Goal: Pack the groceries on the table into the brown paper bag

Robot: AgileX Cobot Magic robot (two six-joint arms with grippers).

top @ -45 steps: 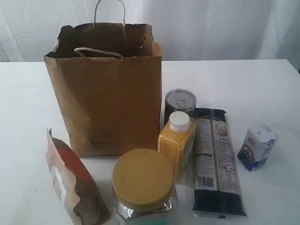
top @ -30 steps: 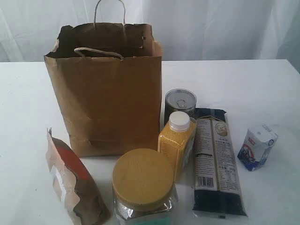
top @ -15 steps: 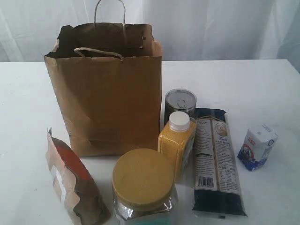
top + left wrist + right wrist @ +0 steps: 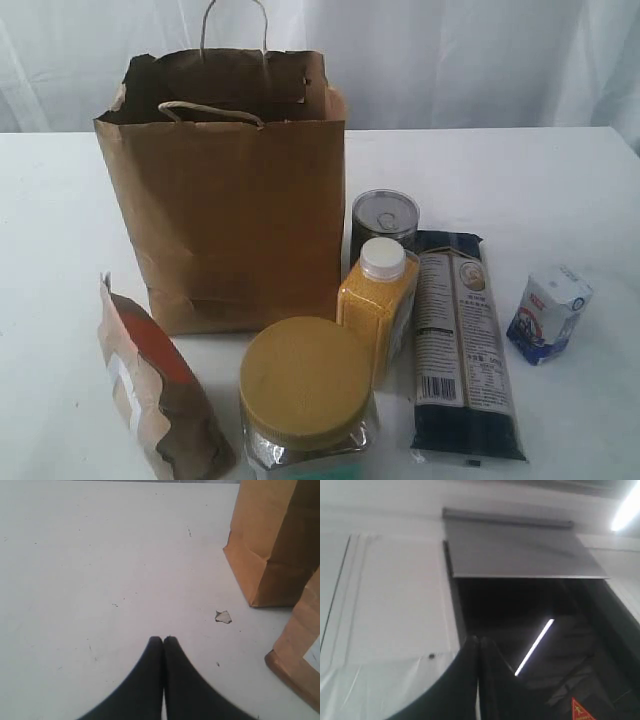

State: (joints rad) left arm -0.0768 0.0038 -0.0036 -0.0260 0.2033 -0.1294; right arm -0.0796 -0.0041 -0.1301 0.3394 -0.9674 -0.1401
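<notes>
Left claw (image 4: 163,640) shut (jaws together), above table (image 4: 100,555)

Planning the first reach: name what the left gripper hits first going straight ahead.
Probably only bare table; the left gripper points past the paper bag, which stands aside. Depth is unclear.

I am noting the brown paper bag (image 4: 225,200) standing upright, mouth open, on the white counter (image 4: 540,170). Beside it the can (image 4: 385,218), yellow bottle (image 4: 377,300) and gold-lidded jar (image 4: 305,385) are standing clustered. The dark-blue packet (image 4: 462,345) is lying flat, the carton (image 4: 549,313) sitting apart, the brown-red pouch (image 4: 155,390) leaning.
</notes>
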